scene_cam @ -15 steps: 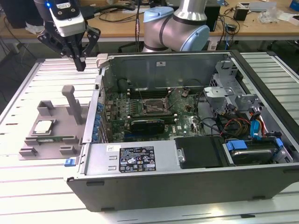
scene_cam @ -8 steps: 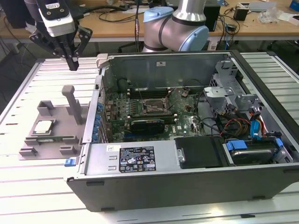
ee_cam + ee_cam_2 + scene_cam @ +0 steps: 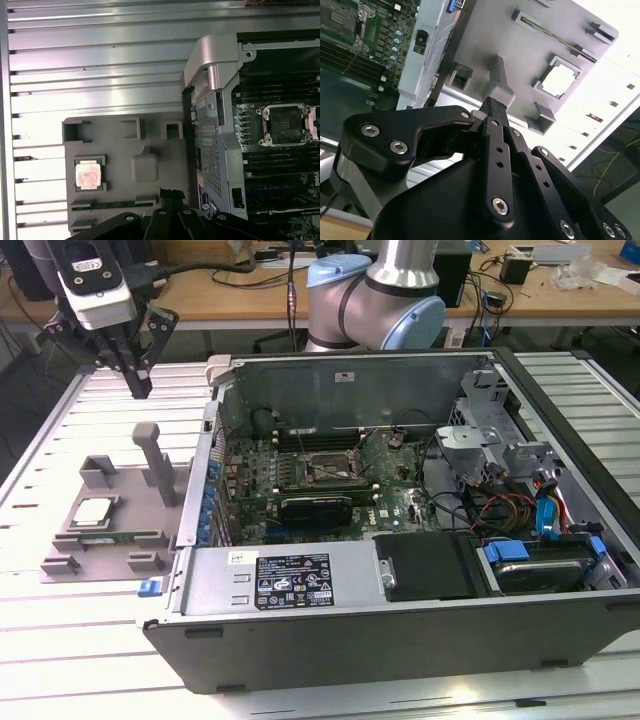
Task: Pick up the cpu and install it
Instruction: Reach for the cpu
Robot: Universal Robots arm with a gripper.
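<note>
Gripper fingers together, empty, above the tray; I'd open, centre over the cpu, descend square onto its edges.

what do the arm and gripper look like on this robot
The arm is a silver metal tube with rounded grey joints and pale blue caps. The gripper is black, built from linked bars studded with silver bolts. A white box sits above it, with black cables running off.
</note>
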